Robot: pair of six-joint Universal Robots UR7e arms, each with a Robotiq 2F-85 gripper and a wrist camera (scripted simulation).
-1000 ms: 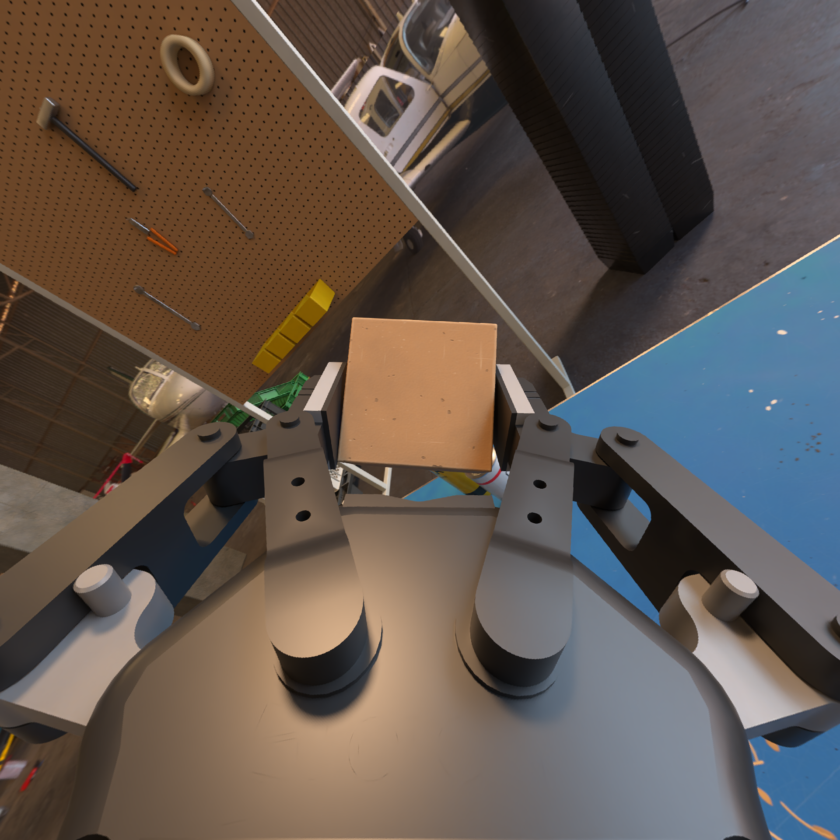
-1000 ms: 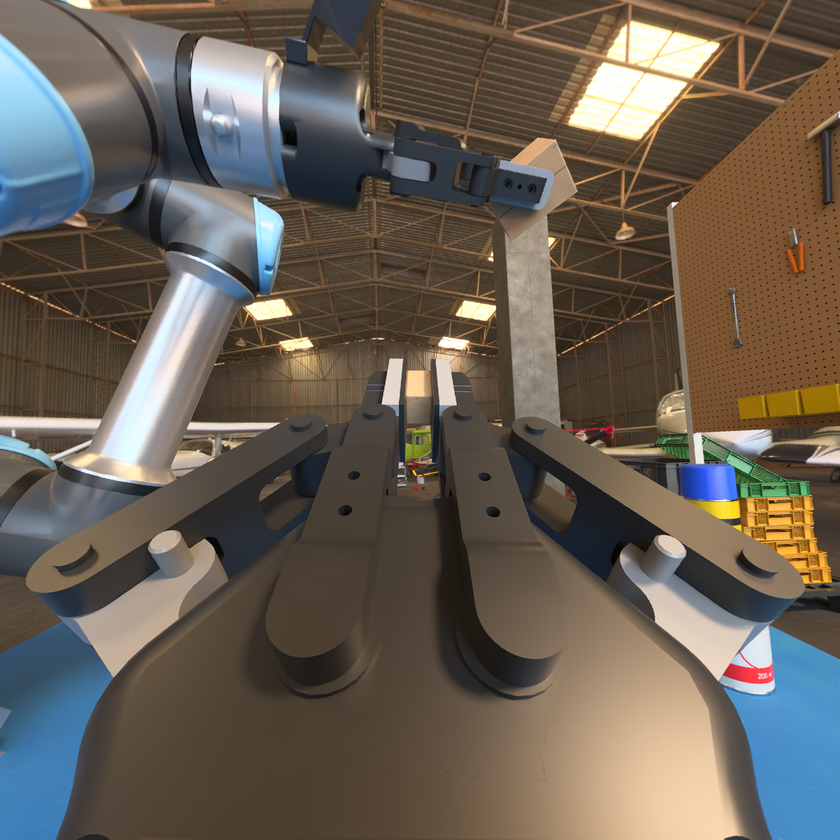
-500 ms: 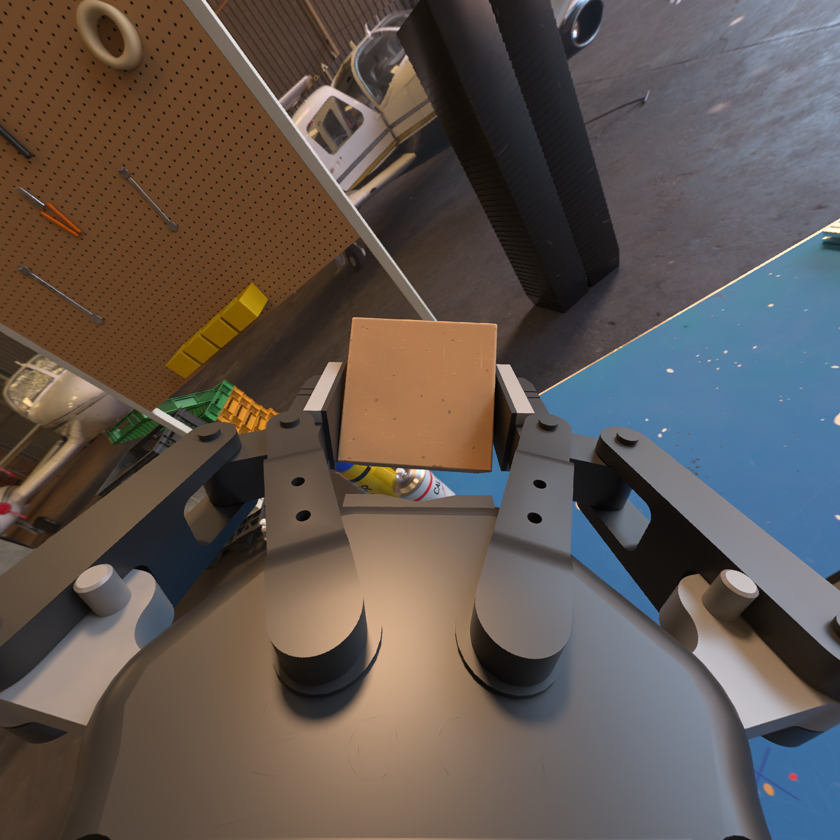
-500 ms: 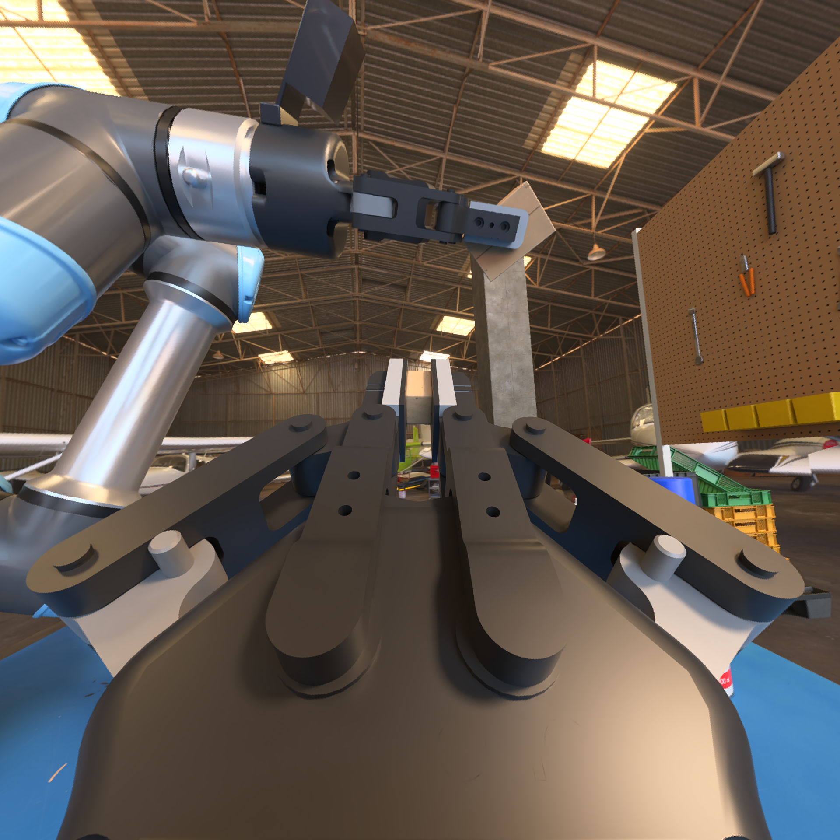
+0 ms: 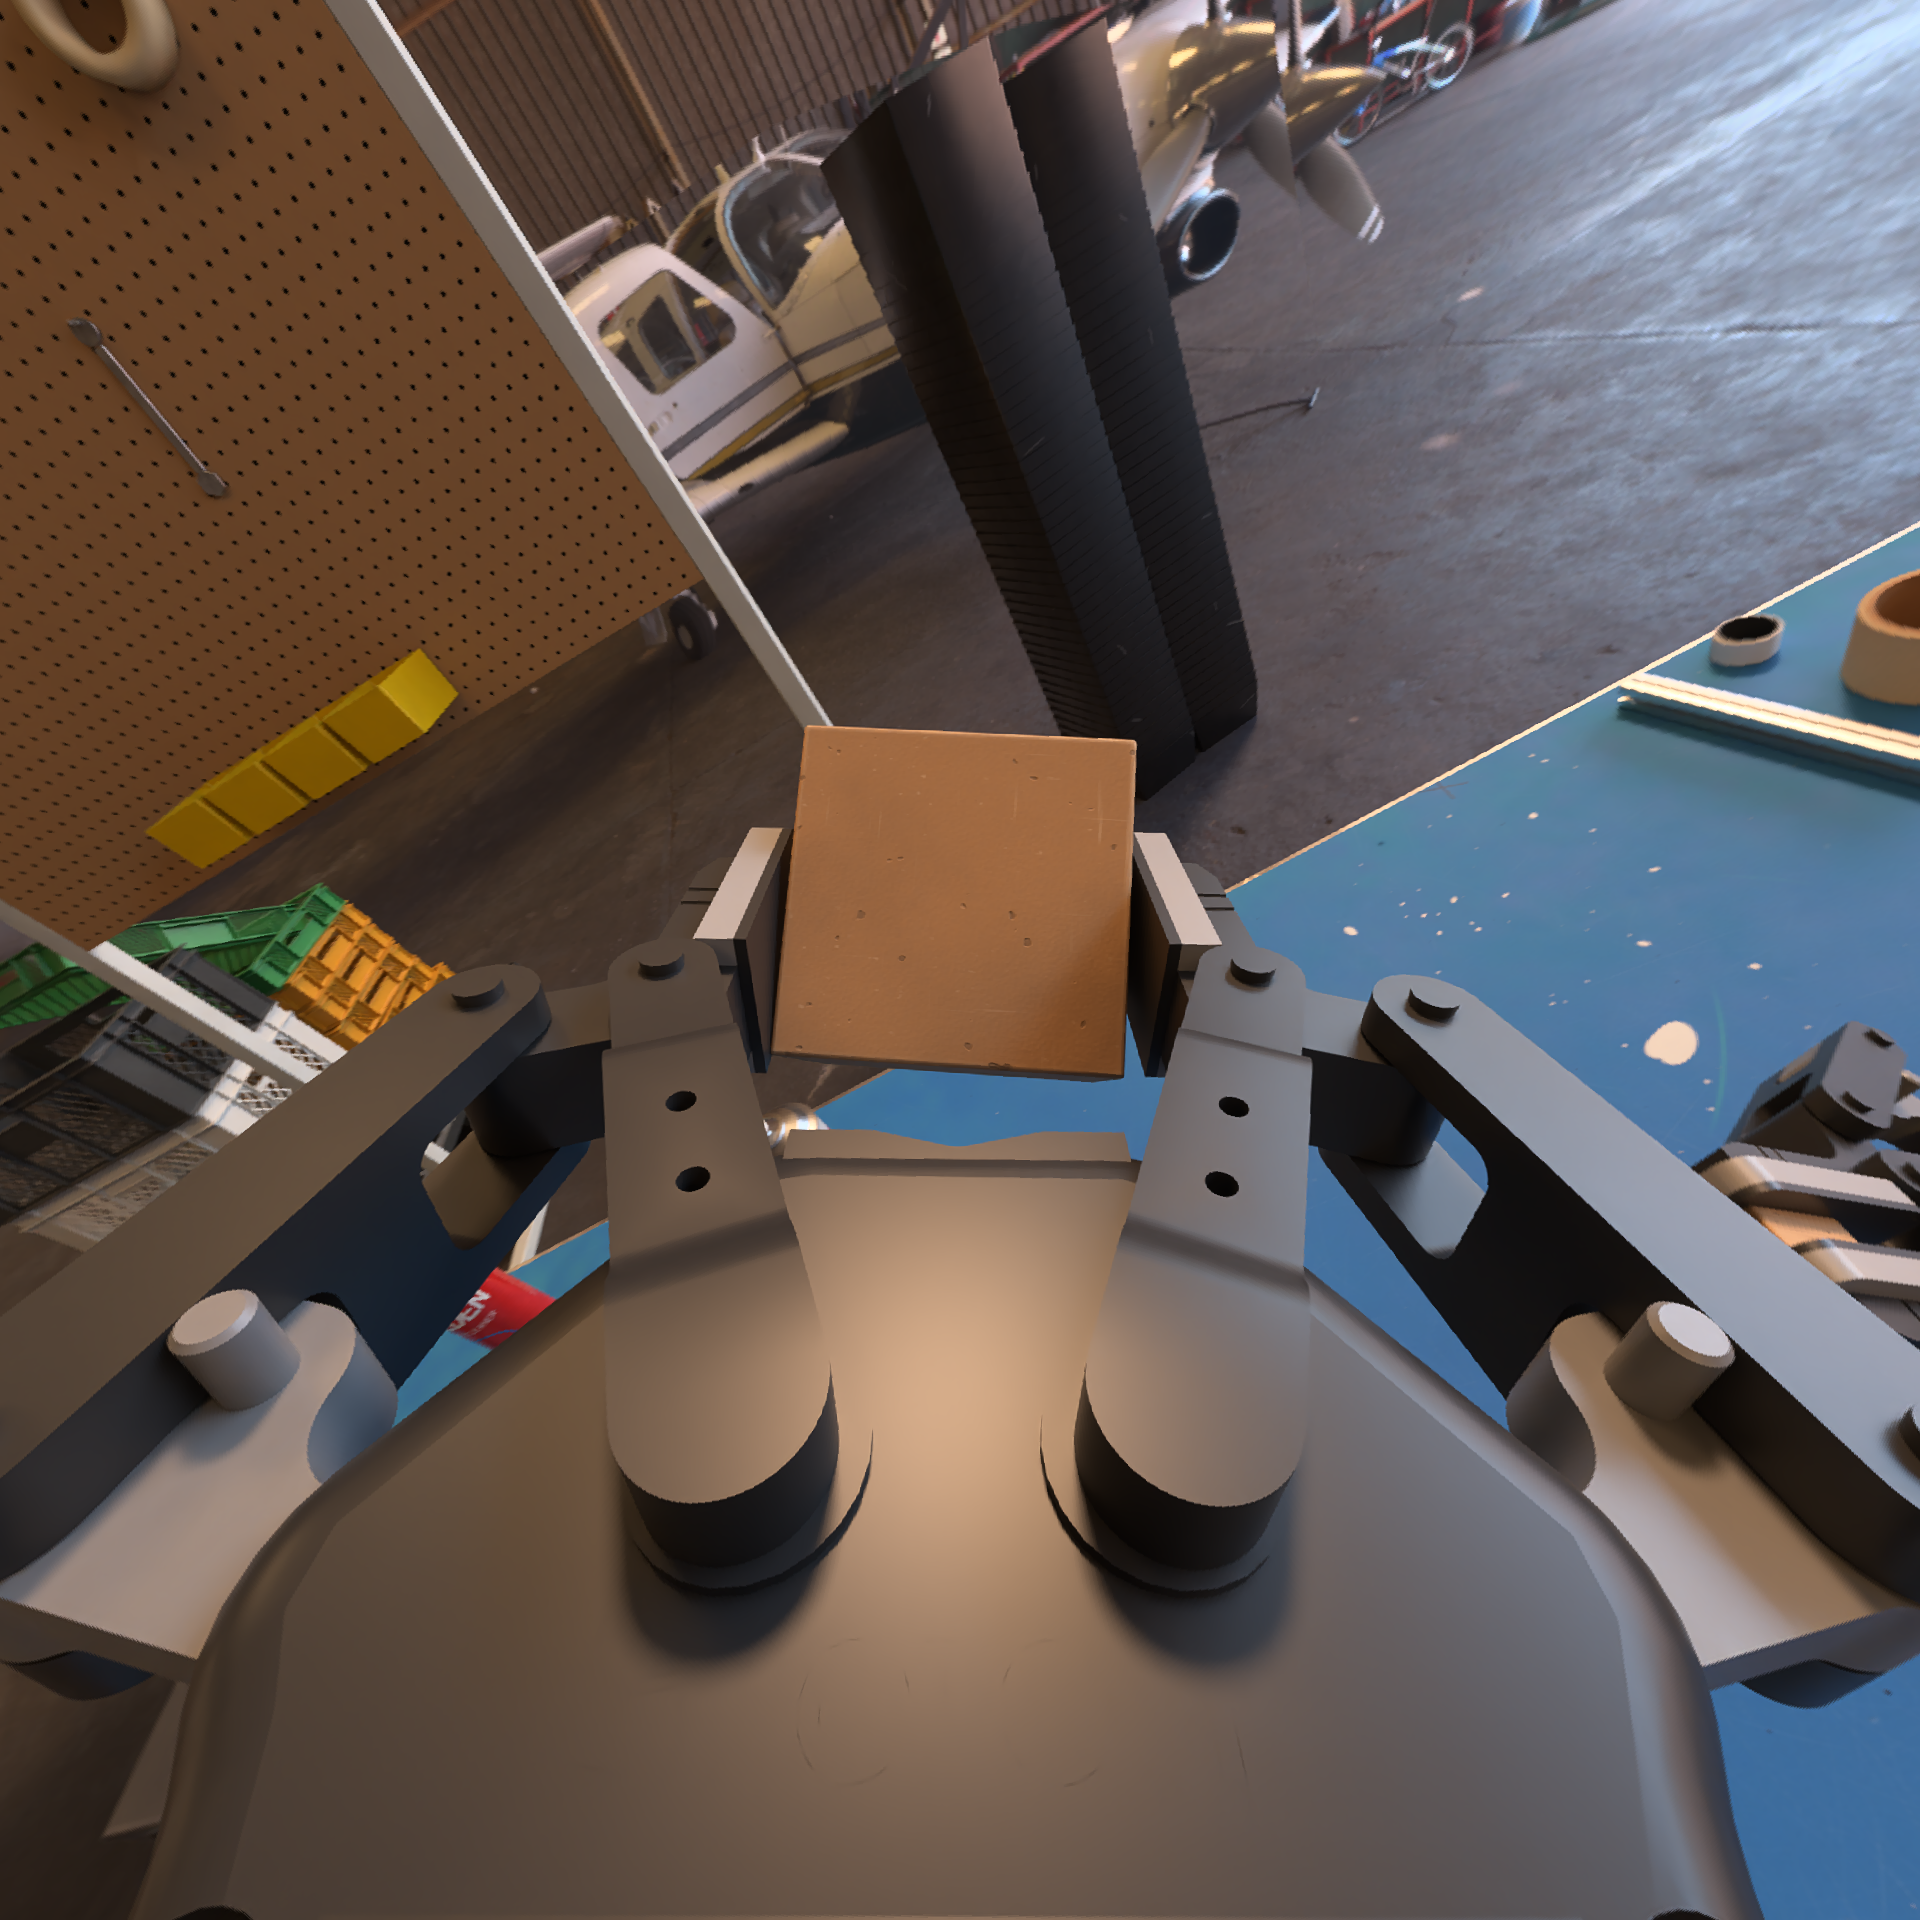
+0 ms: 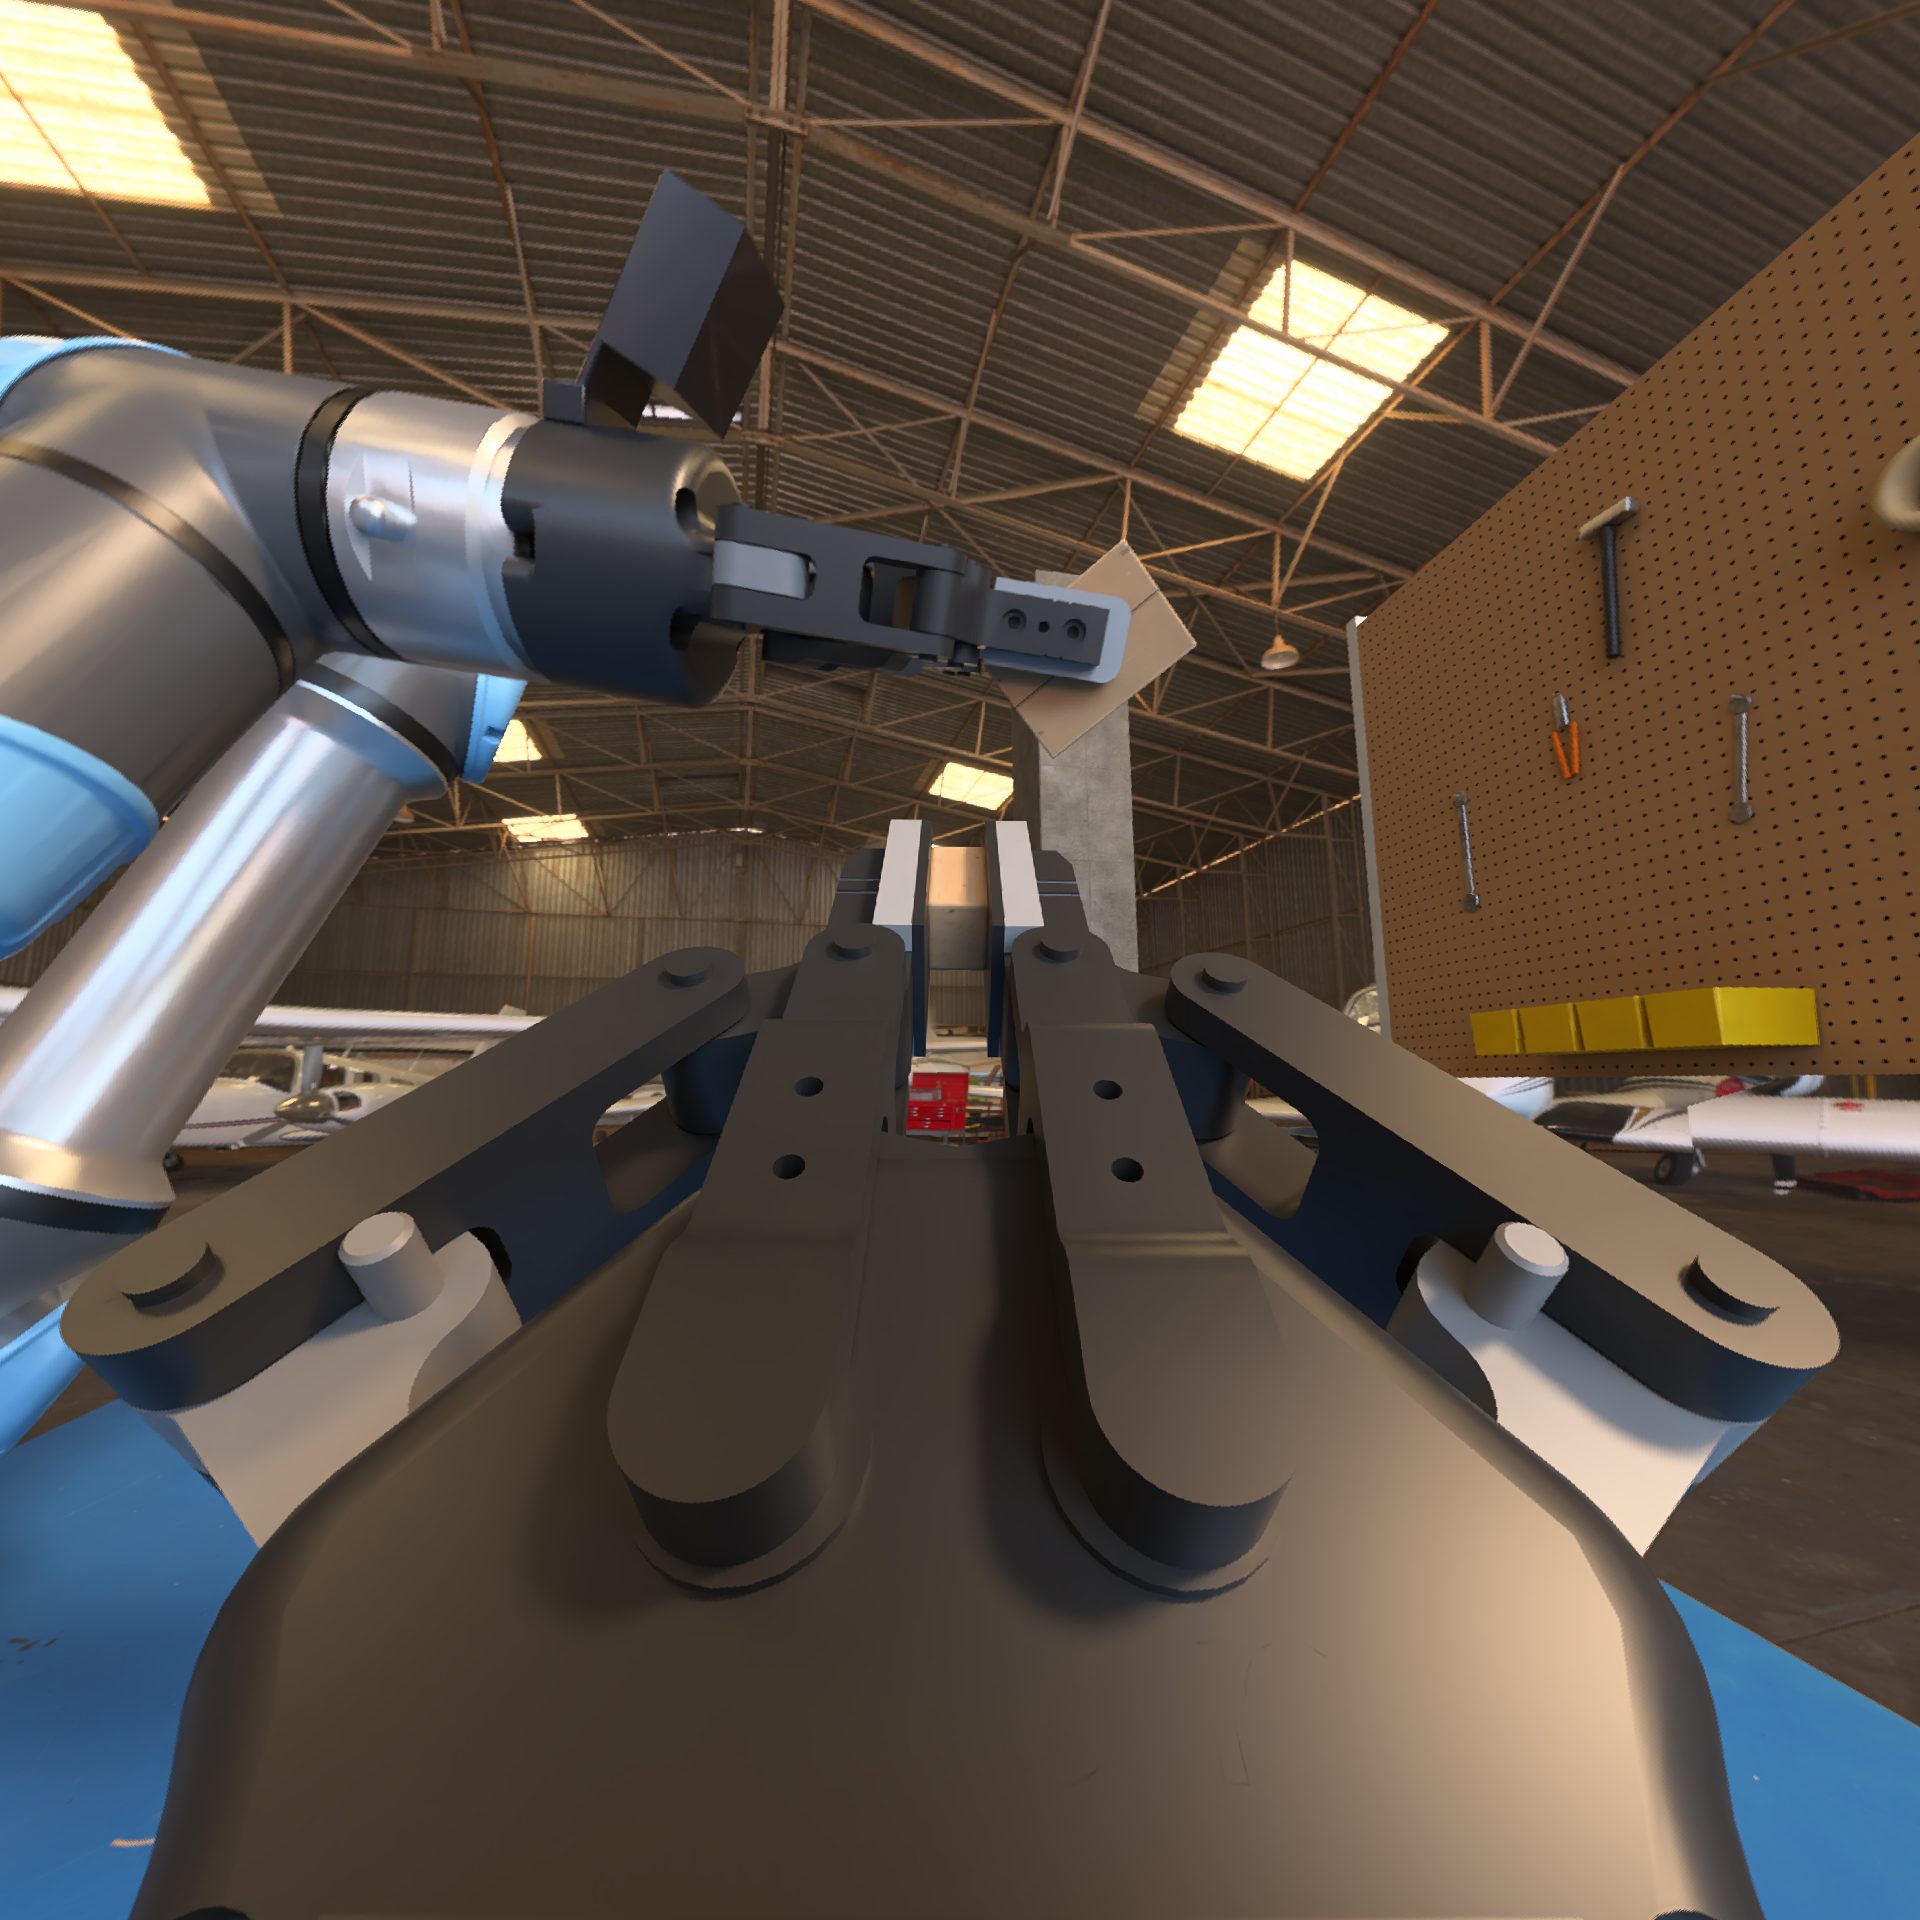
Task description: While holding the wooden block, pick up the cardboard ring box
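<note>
My left gripper (image 5: 956, 883) is shut on a brown, square cardboard ring box (image 5: 951, 935) and holds it in the air past the blue table's edge. In the right wrist view the left gripper (image 6: 1081, 634) shows from the side, high up, with the box (image 6: 1153, 623) sticking out of its fingers. My right gripper (image 6: 956, 883) is shut on a small pale wooden block (image 6: 956, 878), raised and pointing at the hall's far wall. The right gripper also shows at the right edge of the left wrist view (image 5: 1829, 1174), above the table.
The blue table (image 5: 1558, 935) carries a tan ring-shaped piece (image 5: 1886, 639), a small black-and-white cap (image 5: 1745, 639) and a metal rail (image 5: 1766, 717) at its far side. A red can (image 5: 499, 1314) lies under my left gripper. A pegboard with tools (image 6: 1662, 727) stands to the right.
The left gripper has swung with the box still held; the pegboard slid left and more of the table came into view. In the right wrist view the left arm sank lower. Both grips are unchanged.
</note>
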